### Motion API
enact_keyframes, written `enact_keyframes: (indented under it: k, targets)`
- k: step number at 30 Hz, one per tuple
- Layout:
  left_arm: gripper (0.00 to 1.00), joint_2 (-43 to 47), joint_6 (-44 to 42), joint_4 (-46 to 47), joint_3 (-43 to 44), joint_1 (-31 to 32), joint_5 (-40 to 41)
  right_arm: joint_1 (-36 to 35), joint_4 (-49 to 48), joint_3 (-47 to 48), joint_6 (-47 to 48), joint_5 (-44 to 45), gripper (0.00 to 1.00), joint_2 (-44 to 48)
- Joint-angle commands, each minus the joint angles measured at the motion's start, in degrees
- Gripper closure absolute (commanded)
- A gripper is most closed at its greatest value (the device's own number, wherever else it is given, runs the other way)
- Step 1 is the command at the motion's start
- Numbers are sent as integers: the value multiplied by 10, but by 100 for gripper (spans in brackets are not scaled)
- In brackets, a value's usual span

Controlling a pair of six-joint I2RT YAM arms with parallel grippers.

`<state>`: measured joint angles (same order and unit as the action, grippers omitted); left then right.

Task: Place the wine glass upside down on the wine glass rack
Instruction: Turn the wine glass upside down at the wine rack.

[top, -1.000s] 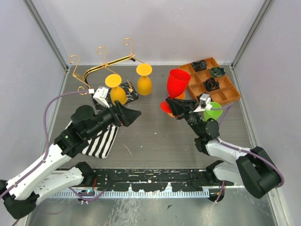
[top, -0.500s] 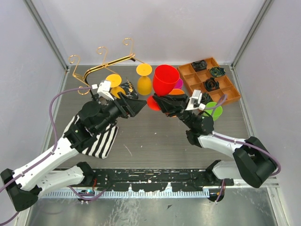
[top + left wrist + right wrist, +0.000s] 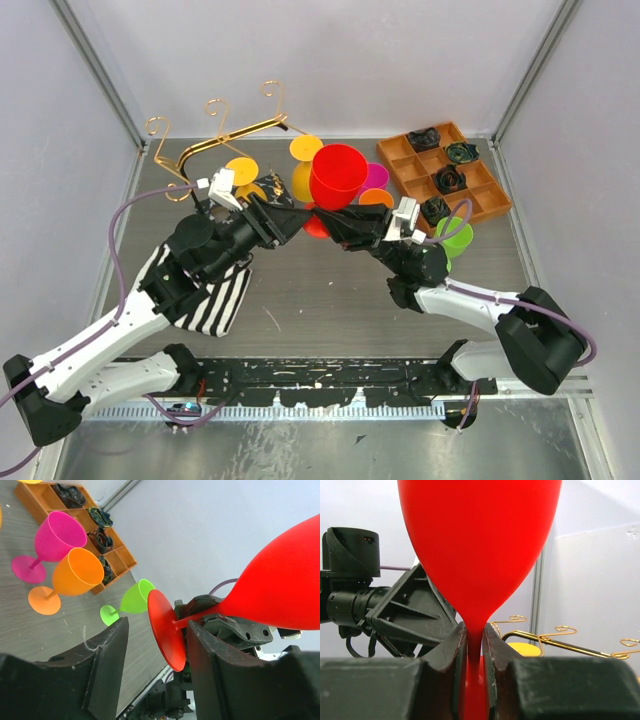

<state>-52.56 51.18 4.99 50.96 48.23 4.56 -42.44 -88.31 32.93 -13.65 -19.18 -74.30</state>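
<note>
Step, likely: handover above counter centre | wine glass [image 3: 338,175], stem pinched in your right jaws | left jaws apart astride its foot | next: clamp left, release right, carry to wine glass rack [image 3: 215,140] at 11 o'clock

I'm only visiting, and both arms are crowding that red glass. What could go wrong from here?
1. The red wine glass is held only by its thin stem between the right arm's fingers; a bump could tilt it or make it slip.
2. The left arm's fingers stand open around its foot; if they close off-centre, they might knock it loose.
</note>
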Motion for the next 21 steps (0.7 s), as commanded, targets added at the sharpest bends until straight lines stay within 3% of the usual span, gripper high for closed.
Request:
enact_keyframes:
  k: [1, 12, 21]
  targets:
    - [46, 0, 10, 24, 2, 5, -6, -6, -88, 27, 30, 4, 99, 4]
    - [62, -5, 17, 34, -2, 9, -11, -13, -88, 39, 24, 2, 99, -3]
    - [66, -13, 28, 51, 4, 9, -22, -16, -89, 42, 29, -7, 99, -10]
